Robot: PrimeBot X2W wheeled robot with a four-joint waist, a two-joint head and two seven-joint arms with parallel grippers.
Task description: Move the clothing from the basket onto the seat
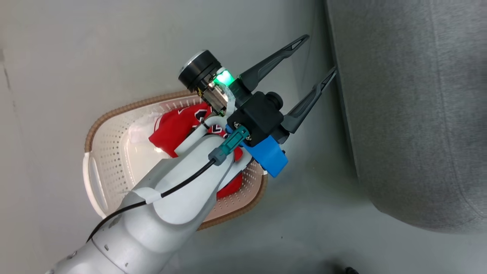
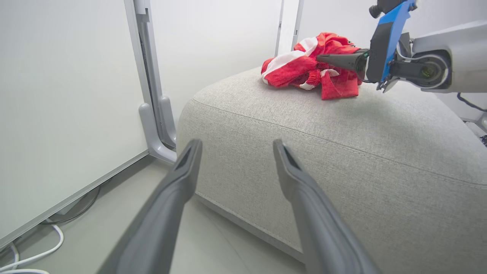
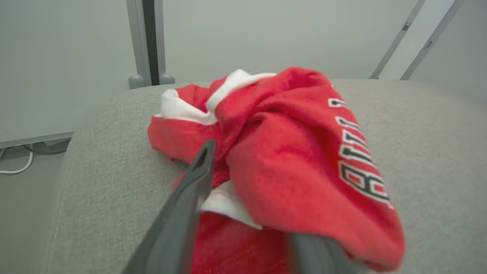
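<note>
Head view: the left tool [image 1: 319,54] hangs released and empty beside the grey seat [image 1: 411,114], its arm above the basket [image 1: 114,114], where red clothing [image 1: 171,129] lies. Left wrist view: a bundled red jersey [image 2: 304,70] sits on top of the seat, with the right tool [image 2: 321,58] touching it. Right wrist view: that tool's fingers [image 3: 190,198] stand parted and released, the jersey draped over one.

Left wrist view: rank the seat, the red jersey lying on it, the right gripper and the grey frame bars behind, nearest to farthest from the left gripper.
1. seat: its front corner, just ahead of the left gripper.
2. red jersey and right gripper: farther back on the seat's top, upper right, touching each other; too close to call.
3. grey frame bars: upright behind the jersey.
</note>
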